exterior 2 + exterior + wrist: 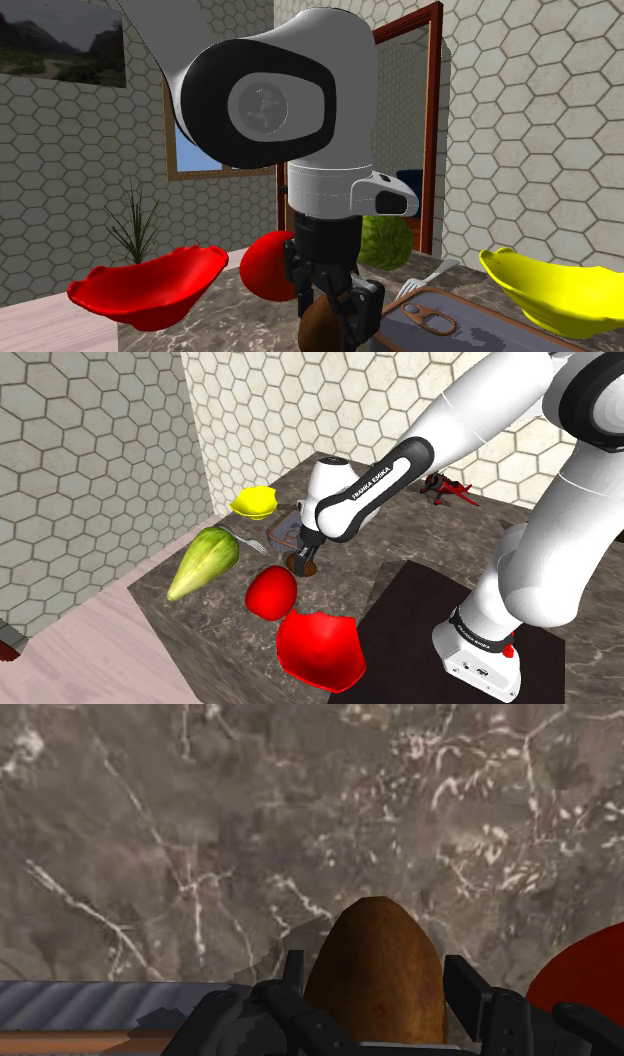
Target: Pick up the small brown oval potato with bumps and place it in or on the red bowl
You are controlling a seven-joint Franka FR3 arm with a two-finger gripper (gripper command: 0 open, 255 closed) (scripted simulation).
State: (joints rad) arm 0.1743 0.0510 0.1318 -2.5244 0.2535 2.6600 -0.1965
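The brown oval potato sits between my two black fingers, which clasp it on both sides. In the shoulder view my gripper points down at the marble counter with the potato at its tip, low over the surface; I cannot tell whether it touches. The red bowl with a wavy rim stands nearer the stand, towards the counter's front edge. From the second exterior view, the gripper and potato are in the middle, and the red bowl is at the left.
A red round fruit lies between gripper and bowl. A flat tin, a fork, a yellow bowl and a green lettuce lie beyond. A red and black object sits far back. Hexagon-tiled walls bound the counter.
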